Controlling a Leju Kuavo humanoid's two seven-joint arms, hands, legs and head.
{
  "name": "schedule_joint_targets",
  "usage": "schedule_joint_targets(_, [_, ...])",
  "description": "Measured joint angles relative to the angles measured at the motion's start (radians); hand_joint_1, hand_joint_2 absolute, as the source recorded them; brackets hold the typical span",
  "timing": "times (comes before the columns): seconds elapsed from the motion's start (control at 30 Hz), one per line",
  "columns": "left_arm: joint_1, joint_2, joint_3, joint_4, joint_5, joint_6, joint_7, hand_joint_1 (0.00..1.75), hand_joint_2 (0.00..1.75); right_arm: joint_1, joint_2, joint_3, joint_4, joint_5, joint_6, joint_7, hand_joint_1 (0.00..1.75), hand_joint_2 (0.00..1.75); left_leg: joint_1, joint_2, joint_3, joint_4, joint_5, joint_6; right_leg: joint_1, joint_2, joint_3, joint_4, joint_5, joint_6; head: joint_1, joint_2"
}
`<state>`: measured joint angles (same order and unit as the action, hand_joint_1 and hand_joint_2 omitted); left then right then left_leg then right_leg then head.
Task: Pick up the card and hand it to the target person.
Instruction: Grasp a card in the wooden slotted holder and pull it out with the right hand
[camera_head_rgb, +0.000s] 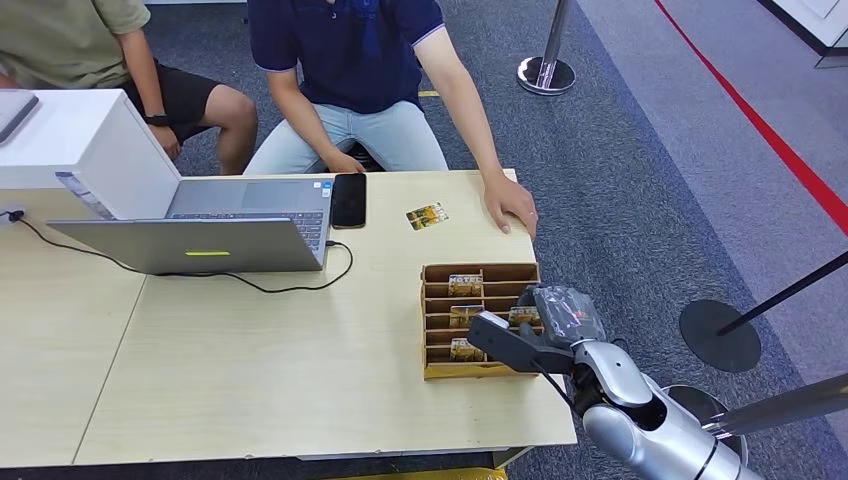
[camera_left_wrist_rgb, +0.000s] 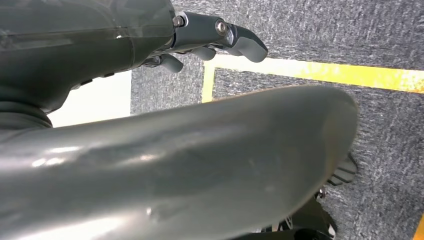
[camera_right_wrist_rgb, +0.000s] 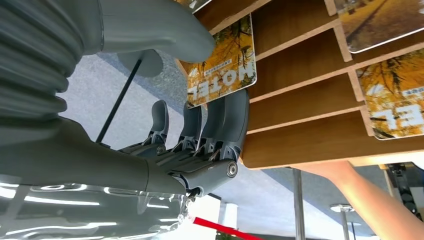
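From the head view, the silver right hand sits at the near right corner of the brown slotted wooden card rack, so the pick looks under way and the handover to the person, whose hand rests on the table beyond, is still to come

In the right wrist view the thick thumb and dark fingers pinch a glossy yellow-leafed hotel card, with rounded corners, at the rack's edge

In the left wrist view the left hand hangs over carpet, fingers extended, holding nothing
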<state>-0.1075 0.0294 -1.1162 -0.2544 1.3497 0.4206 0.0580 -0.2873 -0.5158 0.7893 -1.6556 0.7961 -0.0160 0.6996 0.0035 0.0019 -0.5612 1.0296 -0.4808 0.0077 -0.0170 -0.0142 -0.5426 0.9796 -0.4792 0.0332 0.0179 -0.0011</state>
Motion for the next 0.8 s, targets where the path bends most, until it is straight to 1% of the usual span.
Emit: schedule_joint_targets(0.8, [0.0, 0.0, 0.0, 0.0, 0.005, 0.007, 0.003, 0.0, 1.75, -0.003, 0.0, 0.0, 0.005, -0.01, -0.002, 0.0, 1.75, 1.75, 0.0, 0.0, 0.0, 0.0, 0.0, 0.0, 0.0, 0.0, 0.0, 0.0, 0.0, 0.0, 0.0, 0.0])
